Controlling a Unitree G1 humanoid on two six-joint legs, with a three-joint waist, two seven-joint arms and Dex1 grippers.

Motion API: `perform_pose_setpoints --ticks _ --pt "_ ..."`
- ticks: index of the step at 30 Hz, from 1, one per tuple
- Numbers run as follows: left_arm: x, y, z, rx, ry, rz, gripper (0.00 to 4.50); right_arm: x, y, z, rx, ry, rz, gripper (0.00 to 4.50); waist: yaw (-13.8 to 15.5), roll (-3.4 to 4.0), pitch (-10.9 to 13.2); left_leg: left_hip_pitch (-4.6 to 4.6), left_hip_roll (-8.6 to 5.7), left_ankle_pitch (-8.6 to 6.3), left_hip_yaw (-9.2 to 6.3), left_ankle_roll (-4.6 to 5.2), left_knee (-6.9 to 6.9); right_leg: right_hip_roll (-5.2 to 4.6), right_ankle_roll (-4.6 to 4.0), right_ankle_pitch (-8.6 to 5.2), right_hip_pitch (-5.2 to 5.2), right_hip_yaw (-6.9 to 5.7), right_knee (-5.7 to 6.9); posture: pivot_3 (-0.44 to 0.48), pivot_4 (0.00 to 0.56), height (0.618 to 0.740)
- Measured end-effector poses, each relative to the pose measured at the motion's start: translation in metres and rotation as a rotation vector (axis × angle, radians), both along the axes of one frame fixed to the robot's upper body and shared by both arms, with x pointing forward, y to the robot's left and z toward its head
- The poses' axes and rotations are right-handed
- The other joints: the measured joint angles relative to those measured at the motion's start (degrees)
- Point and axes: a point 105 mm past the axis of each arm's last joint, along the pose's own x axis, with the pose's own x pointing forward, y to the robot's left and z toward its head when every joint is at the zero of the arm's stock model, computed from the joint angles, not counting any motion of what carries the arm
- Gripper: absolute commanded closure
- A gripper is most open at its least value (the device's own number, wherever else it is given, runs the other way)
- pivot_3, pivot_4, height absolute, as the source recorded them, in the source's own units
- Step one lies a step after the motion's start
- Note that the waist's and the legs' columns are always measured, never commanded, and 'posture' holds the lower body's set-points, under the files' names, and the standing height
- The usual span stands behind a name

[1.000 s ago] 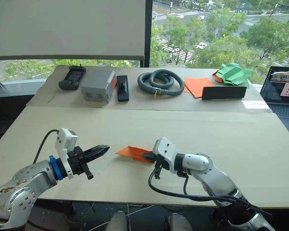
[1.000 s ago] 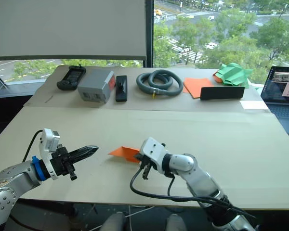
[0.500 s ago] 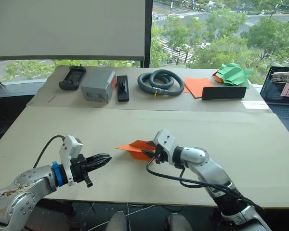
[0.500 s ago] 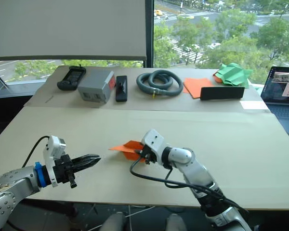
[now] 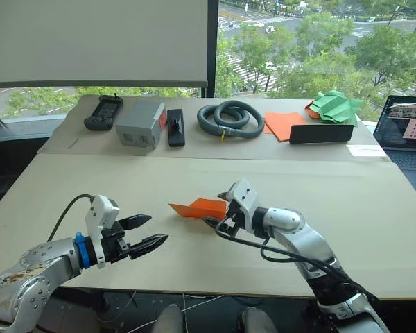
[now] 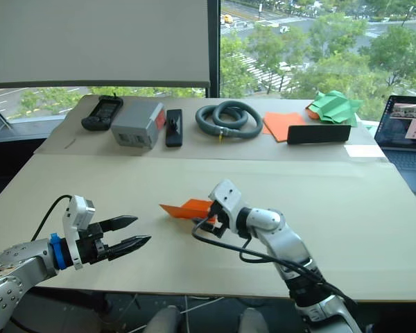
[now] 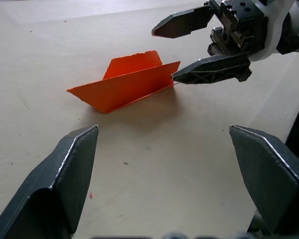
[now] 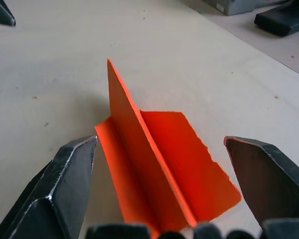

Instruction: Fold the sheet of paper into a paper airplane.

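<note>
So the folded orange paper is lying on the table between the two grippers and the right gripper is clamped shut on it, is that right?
Not quite. The right gripper is open, its fingers spread beside the folded orange paper without pinching it, as the left wrist view shows. The paper does lie on the table between the two grippers.

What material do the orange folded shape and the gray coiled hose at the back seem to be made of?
The paper airplane looks like thin matte orange paper: sharp creases, one wing standing upright, a slightly ragged edge. The gray coiled hose looks like flexible rubber or plastic, judging by its smooth coil; which one I cannot tell.
</note>
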Motion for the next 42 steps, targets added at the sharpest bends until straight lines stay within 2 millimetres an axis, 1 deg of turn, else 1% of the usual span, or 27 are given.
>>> perform_pose_setpoints --ticks 2,4,6,10,11,14,15,17,18,22,23,31,33,34,37,42 --pt "0.000 -0.001 0.000 0.002 0.000 -0.006 0.02 0.002 -0.002 0.015 -0.001 -0.038 0.018 0.00 0.00 0.01 0.00 0.03 0.00 -0.03 0.00 -0.04 0.00 0.00 -0.01 -0.01 0.01 0.00 0.01 0.000 0.150 0.710" --pt "0.000 -0.002 -0.002 0.007 0.002 -0.012 0.02 0.002 -0.007 0.020 -0.050 -0.073 0.043 0.00 0.09 -0.03 -0.02 0.02 0.00 -0.05 0.00 -0.09 0.00 0.00 -0.02 -0.02 0.03 0.00 0.00 0.000 0.150 0.710" --pt "0.001 -0.003 -0.004 0.007 0.010 -0.021 0.02 0.001 -0.010 0.014 -0.116 -0.091 0.082 0.00 0.17 -0.06 -0.04 0.01 -0.01 -0.05 0.01 -0.09 0.01 0.00 -0.03 -0.02 0.04 0.00 -0.03 0.000 0.150 0.710" --pt "0.003 -0.009 -0.002 0.002 0.002 -0.045 0.02 0.001 -0.008 -0.003 -0.158 -0.051 0.144 0.00 -0.03 -0.05 -0.03 0.01 -0.01 0.02 0.02 0.02 0.01 0.00 -0.03 -0.02 0.03 0.00 0.01 0.000 0.150 0.710" --pt "0.003 -0.011 -0.003 0.001 0.003 -0.049 0.00 0.003 -0.008 -0.006 -0.172 -0.049 0.156 0.52 -0.14 -0.05 -0.03 0.02 -0.01 0.04 0.01 0.07 0.01 0.00 -0.03 -0.02 0.02 0.00 0.02 0.000 0.150 0.710" --pt "0.003 -0.013 -0.005 -0.007 0.010 -0.053 0.00 0.010 -0.014 -0.011 -0.206 -0.051 0.164 1.49 -0.17 -0.05 -0.03 0.07 0.00 0.19 0.02 0.31 0.01 0.00 -0.03 -0.01 0.04 0.00 0.07 0.000 0.150 0.710" --pt "0.003 -0.013 -0.005 -0.008 0.011 -0.052 0.00 0.012 -0.016 -0.013 -0.211 -0.048 0.164 1.88 -0.12 -0.05 -0.03 0.07 0.00 0.22 0.01 0.36 0.01 0.01 -0.03 -0.01 0.04 0.00 0.08 0.000 0.150 0.710" --pt "0.002 -0.013 -0.006 -0.009 0.015 -0.050 0.00 0.012 -0.017 -0.017 -0.218 -0.038 0.170 2.51 -0.10 -0.05 -0.03 0.07 0.00 0.23 0.02 0.37 0.01 0.01 -0.03 -0.01 0.05 0.01 0.08 0.000 0.150 0.710" --pt "0.002 -0.013 -0.006 -0.010 0.018 -0.049 0.00 0.013 -0.017 -0.019 -0.221 -0.035 0.173 2.92 -0.10 -0.05 -0.03 0.06 0.00 0.24 0.02 0.37 0.01 0.01 -0.03 -0.01 0.05 0.01 0.08 0.000 0.150 0.710" --pt "-0.001 -0.014 -0.007 -0.012 0.020 -0.046 0.00 0.011 -0.013 -0.020 -0.212 -0.026 0.192 4.30 -0.09 -0.05 -0.03 0.07 0.00 0.23 0.02 0.37 0.02 0.01 -0.03 -0.01 0.05 0.02 0.08 0.000 0.150 0.710" --pt "-0.001 -0.015 -0.008 -0.014 0.021 -0.044 0.00 0.011 -0.012 -0.020 -0.210 -0.026 0.194 4.48 -0.10 -0.04 -0.03 0.07 0.00 0.23 0.02 0.37 0.02 0.01 -0.03 -0.01 0.05 0.02 0.08 0.000 0.150 0.710" --pt "0.000 -0.015 -0.007 -0.014 0.019 -0.031 0.00 0.010 -0.009 -0.018 -0.217 -0.040 0.219 4.48 0.00 -0.05 -0.03 0.07 0.00 0.25 0.02 0.34 0.02 0.01 -0.03 -0.01 0.06 0.02 0.10 0.000 0.150 0.710" --pt "0.000 -0.015 -0.007 -0.014 0.018 -0.029 0.00 0.010 -0.008 -0.016 -0.217 -0.046 0.226 3.90 -0.02 -0.04 -0.03 0.07 0.00 0.25 0.02 0.35 0.02 0.01 -0.02 -0.01 0.05 0.02 0.11 0.000 0.150 0.710" --pt "0.000 -0.015 -0.007 -0.015 0.017 -0.030 0.00 0.010 -0.007 -0.015 -0.217 -0.049 0.230 3.70 -0.02 -0.04 -0.03 0.08 0.00 0.25 0.02 0.35 0.02 0.01 -0.03 -0.01 0.06 0.02 0.11 0.000 0.150 0.710" --pt "-0.001 -0.016 -0.006 -0.022 0.017 -0.034 0.00 0.010 -0.006 -0.012 -0.217 -0.054 0.241 2.63 -0.01 -0.04 -0.03 0.07 0.00 0.25 0.02 0.34 0.02 0.01 -0.03 -0.01 0.06 0.02 0.11 0.000 0.150 0.710" --pt "-0.001 -0.017 -0.006 -0.028 0.018 -0.034 0.00 0.013 -0.005 -0.016 -0.220 -0.051 0.242 2.63 0.01 -0.05 -0.03 0.07 -0.01 0.27 0.02 0.34 0.02 0.01 -0.03 -0.01 0.07 0.03 0.11 0.000 0.150 0.710"
